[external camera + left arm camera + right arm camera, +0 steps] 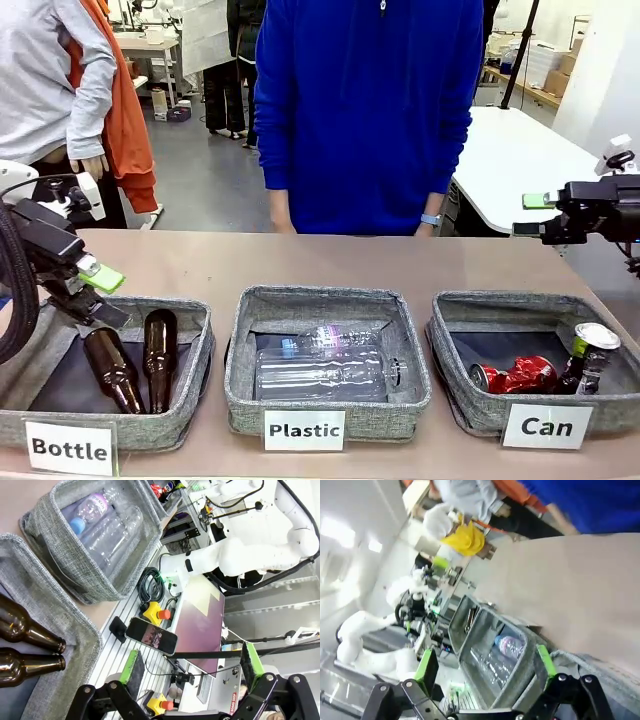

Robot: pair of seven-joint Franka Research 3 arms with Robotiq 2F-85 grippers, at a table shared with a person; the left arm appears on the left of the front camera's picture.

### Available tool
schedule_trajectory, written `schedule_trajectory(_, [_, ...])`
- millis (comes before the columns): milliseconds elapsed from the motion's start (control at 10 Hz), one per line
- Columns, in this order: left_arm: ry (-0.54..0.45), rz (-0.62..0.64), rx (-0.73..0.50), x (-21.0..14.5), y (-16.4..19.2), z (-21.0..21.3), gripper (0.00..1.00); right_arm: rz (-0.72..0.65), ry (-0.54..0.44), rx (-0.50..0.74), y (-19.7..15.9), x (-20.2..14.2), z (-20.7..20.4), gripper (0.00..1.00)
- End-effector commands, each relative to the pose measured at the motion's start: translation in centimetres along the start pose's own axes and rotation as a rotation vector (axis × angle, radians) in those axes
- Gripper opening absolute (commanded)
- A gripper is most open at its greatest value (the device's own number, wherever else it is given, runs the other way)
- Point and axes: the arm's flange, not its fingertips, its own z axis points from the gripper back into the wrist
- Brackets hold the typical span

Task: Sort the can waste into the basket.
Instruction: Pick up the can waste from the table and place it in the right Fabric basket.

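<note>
A: The left gripper [192, 672] stands wide apart with nothing between its green pads; the right gripper [487, 666] gapes the same, empty

B: And the cans?

A: Both lie in the basket [458, 395] labelled "Can". The red can [518, 375] is on its side, touching the dark can [589, 358], which leans upright in the corner; the basket wall cuts off its base

B: The right wrist view?

A: Blurred; a plastic bottle [509, 645] shows faintly in the middle basket [470, 630]
</note>
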Motion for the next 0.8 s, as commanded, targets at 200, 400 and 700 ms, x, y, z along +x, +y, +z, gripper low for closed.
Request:
schedule_trajectory(200, [0.008, -0.003, -0.005, -0.19, -0.21, 0.24, 1.00, 0.060, 0.029, 0.019, 0.48, -0.24, 0.68, 1.00])
schedule_trajectory(400, [0.008, -0.003, -0.005, -0.19, -0.21, 0.24, 1.00, 0.060, 0.029, 0.019, 0.48, -0.24, 0.68, 1.00])
schedule_trajectory(700, [0.008, -0.003, -0.005, -0.19, -0.21, 0.24, 1.00, 0.060, 0.029, 0.019, 0.48, -0.24, 0.68, 1.00])
